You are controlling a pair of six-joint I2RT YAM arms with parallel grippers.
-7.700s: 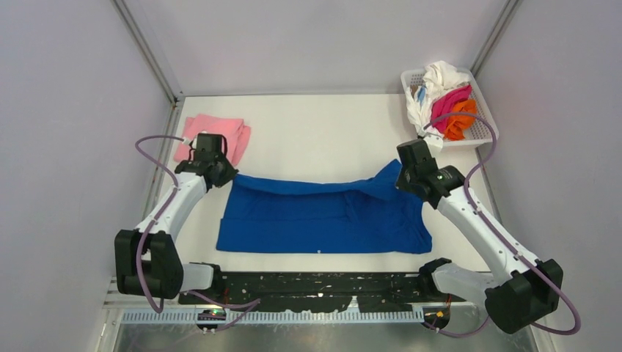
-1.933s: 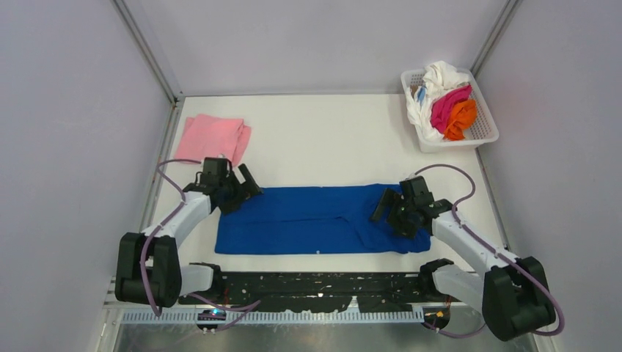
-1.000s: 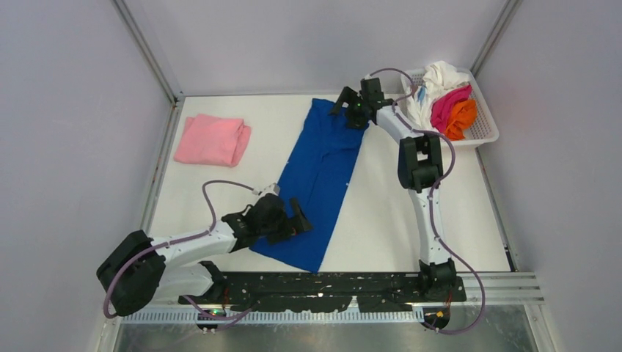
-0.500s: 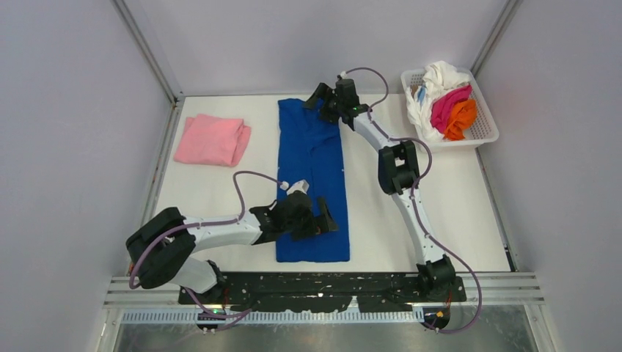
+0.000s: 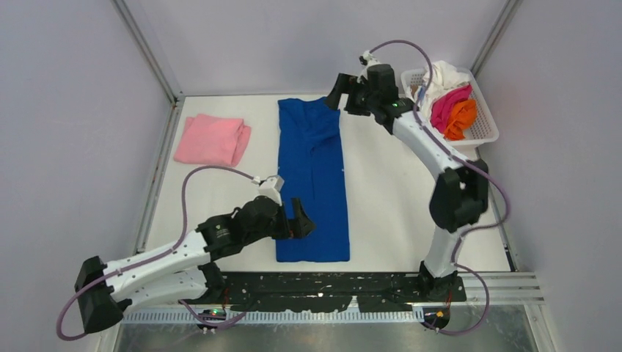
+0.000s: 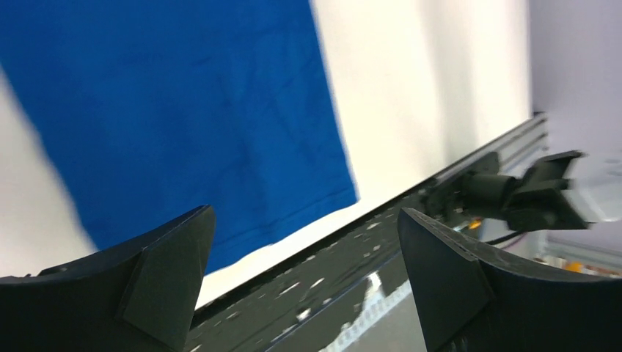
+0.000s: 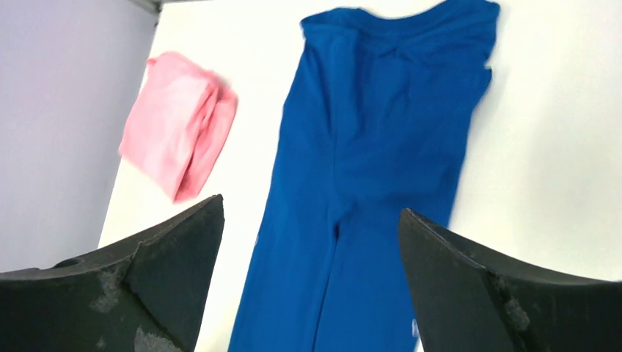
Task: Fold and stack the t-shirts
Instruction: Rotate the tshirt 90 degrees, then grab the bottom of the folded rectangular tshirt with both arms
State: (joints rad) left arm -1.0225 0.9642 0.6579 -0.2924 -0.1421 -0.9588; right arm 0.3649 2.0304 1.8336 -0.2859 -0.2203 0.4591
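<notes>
The royal blue t-shirt [image 5: 312, 176], folded into a long narrow strip, lies flat on the table [image 5: 396, 183] and runs from the far edge toward the near edge. It also fills the right wrist view, blue t-shirt [image 7: 381, 161], and shows in the left wrist view, blue t-shirt [image 6: 183, 117]. My left gripper [image 5: 301, 221] hovers open beside the strip's near left edge, nothing between its fingers [image 6: 169, 271]. My right gripper [image 5: 339, 94] stands open just off the strip's far right corner, holding nothing. A folded light pink t-shirt [image 5: 213, 139] rests at the far left, pink t-shirt [image 7: 176, 132].
A white mesh basket [image 5: 480, 133] stands in the far right corner and holds crumpled white [image 5: 442, 75], magenta [image 5: 449, 103] and orange [image 5: 462, 117] tees. Grey walls close in the table on three sides. A black rail [image 5: 323, 282] runs along the near edge.
The blue strip was swung from crosswise to lengthwise, then let go. Since half a second ago the right gripper has lifted off its far end to the right; the left has drawn back slightly.
</notes>
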